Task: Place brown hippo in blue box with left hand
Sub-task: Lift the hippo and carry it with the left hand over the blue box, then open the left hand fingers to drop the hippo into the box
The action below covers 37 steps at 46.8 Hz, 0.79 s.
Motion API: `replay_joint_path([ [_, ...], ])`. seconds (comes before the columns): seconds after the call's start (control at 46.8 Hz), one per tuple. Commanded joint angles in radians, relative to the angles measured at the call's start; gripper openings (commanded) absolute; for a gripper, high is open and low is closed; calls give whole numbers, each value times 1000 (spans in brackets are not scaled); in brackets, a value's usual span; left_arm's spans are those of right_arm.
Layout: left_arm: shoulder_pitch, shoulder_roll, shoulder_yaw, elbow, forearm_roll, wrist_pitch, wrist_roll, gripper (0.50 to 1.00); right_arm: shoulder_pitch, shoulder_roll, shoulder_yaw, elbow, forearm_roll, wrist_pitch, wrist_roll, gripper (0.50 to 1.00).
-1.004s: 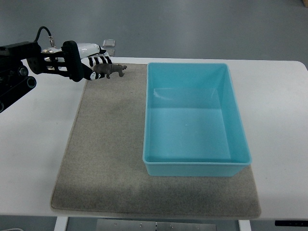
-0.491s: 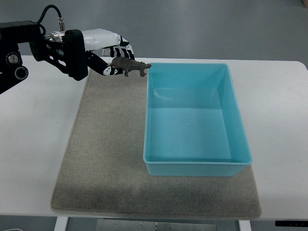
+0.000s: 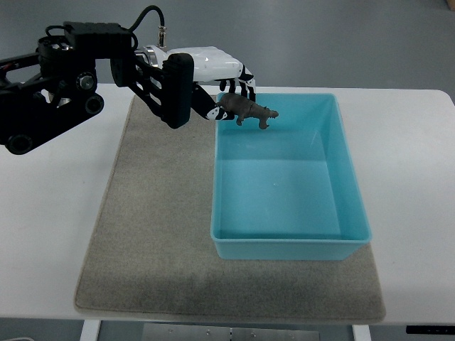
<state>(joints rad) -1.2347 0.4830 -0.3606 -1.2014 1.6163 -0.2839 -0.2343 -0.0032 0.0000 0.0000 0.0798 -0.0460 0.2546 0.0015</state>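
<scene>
White table (image 3: 412, 163) carrying grey mat (image 3: 156, 227), blue box (image 3: 359, 206) resting on mat's right part, my left hand (image 3: 217, 82) over box's far-left corner, fingers (image 3: 245, 84) clamped on brown hippo (image 3: 247, 111), hippo held above box interior, snout toward box's right.

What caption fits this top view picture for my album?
Left hand holds the brown hippo over the blue box.

Left arm reaches in from the left, its hand (image 3: 226, 96) raised, fingers curled closed
</scene>
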Motion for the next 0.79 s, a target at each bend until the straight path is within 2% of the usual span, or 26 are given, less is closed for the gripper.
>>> replay_joint_path([
  [0.0, 1, -46, 5, 37, 25, 2, 0, 500, 0, 0, 0, 0, 0, 0, 0, 936],
  [0.256, 14, -150, 40, 118, 36, 12, 0, 500, 0, 0, 0, 0, 0, 0, 0, 936],
  [0.513, 31, -198, 40, 149, 36, 19, 0, 500, 0, 0, 0, 0, 0, 0, 0, 936],
  [0.577, 32, -202, 40, 155, 36, 19, 0, 535, 0, 0, 0, 0, 0, 0, 0, 936],
  [0.662, 41, -202, 42, 155, 36, 19, 0, 651, 0, 0, 0, 0, 0, 0, 0, 936],
  [0.705, 43, -202, 40, 155, 36, 19, 0, 675, 0, 0, 0, 0, 0, 0, 0, 936],
  [0.769, 46, -202, 40, 155, 34, 19, 0, 745, 0, 0, 0, 0, 0, 0, 0, 936],
])
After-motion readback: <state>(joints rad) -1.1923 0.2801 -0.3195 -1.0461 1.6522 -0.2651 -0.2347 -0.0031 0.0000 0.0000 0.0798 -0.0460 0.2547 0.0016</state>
